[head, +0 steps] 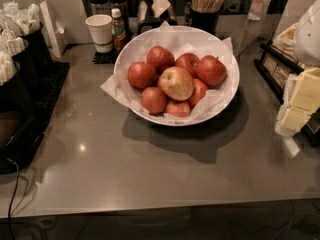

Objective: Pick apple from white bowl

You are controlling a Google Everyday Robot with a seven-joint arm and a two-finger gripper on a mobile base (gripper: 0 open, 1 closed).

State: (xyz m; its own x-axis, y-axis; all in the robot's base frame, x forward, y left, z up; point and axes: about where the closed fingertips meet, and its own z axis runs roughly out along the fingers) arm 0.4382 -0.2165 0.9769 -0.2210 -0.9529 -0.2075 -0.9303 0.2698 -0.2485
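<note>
The white bowl (227, 91) is wide and glossy, lined with crinkled white paper, and stands at the middle back of the grey counter. It holds several dark red apples. The apple (176, 83), the largest one, is pale yellow-gold with a red blush and lies on top in the middle of the pile. My gripper (300, 104) shows as pale yellow blocks under a white arm at the right edge of the camera view. It is well to the right of the bowl, touches nothing in it and holds nothing that I can see.
Behind the bowl stand a white paper cup (99, 31), a small bottle (118, 30) and a dark holder of wooden stirrers (205, 6). Black bins with white packets (15, 39) line the left edge. A dark rack (280, 71) stands at the right. The counter's front edge (150, 211) runs across the bottom.
</note>
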